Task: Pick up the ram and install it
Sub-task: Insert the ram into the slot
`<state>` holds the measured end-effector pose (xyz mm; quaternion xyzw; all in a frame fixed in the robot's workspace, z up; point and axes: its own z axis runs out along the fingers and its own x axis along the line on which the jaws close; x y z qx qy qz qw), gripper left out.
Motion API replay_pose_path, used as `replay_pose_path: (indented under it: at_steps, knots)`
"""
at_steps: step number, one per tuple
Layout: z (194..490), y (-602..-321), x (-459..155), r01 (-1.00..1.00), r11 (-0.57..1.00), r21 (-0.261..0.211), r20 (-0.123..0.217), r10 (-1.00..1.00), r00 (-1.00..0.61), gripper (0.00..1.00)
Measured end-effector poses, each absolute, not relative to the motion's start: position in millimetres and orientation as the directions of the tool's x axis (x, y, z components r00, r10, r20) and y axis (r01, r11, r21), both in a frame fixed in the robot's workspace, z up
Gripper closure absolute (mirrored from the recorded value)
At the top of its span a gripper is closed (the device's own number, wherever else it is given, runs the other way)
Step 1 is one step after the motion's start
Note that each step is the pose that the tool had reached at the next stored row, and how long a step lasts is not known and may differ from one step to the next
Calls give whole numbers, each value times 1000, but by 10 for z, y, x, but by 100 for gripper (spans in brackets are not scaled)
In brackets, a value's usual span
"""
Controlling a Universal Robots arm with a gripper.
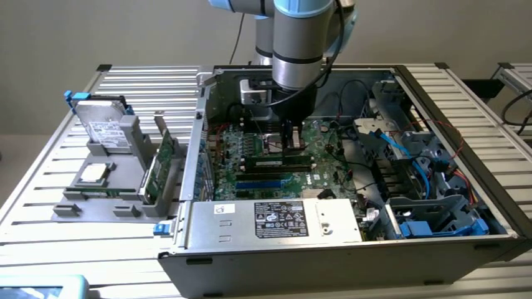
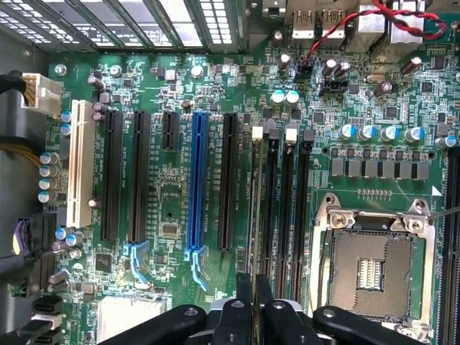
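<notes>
Installing: black gripper, centre frame, pinches the thin green ram stick edge-on above black memory slots; seating likely demands square alignment.

Computer case on the bench, parts rack toward the exterior view's left edge. Inside, the ram stands near the processor socket.

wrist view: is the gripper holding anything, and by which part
The ram, seen edge-on: the gripper pinches it across its flat faces at the upper long edge, over the memory slots.
</notes>
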<state>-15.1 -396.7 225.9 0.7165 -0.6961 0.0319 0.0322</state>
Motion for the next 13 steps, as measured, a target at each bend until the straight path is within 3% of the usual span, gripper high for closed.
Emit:
replay_pose_path:
  at_steps: [13]
  knots:
    - [2260,-3966,-154,-999,-33,0,96,-995,33,87]
